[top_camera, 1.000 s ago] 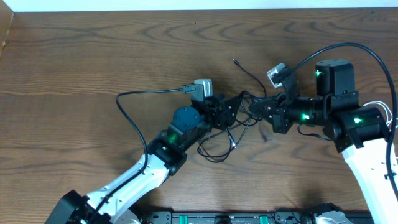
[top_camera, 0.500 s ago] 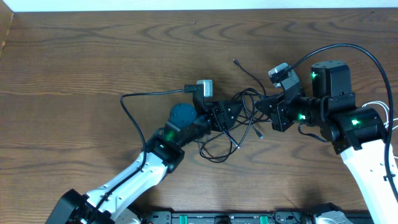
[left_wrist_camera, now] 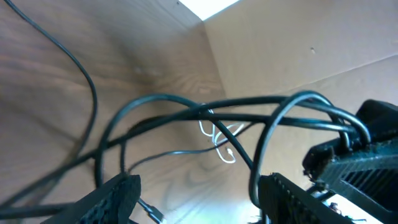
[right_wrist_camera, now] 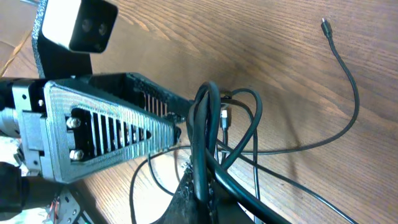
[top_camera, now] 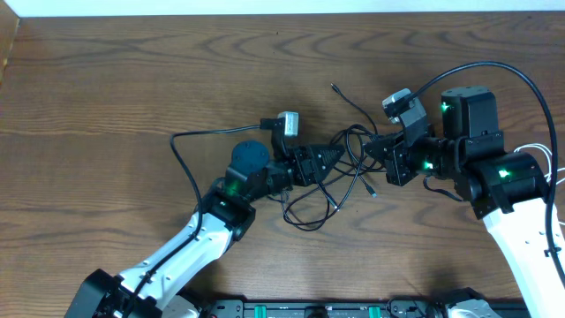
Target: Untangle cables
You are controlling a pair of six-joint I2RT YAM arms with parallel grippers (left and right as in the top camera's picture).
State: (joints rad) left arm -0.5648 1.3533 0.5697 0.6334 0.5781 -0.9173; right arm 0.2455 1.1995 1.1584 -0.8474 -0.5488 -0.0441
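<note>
Your left arm reaches up from the near-left edge toward the middle of the table, and its left gripper points right into the knot of cables. Its jaws stand well apart. In its wrist view the two fingers flank a wide gap and the black cords arch across just ahead; whether any cord touches a finger cannot be told. Your right arm comes in from the near-right and bends left, so the right gripper faces the left one, close by. It is shut, with black cords right by its fingers. Loose loops lie on the wood near the left gripper, one black end trails toward the far edge, and the white cable lies behind the black strands.
</note>
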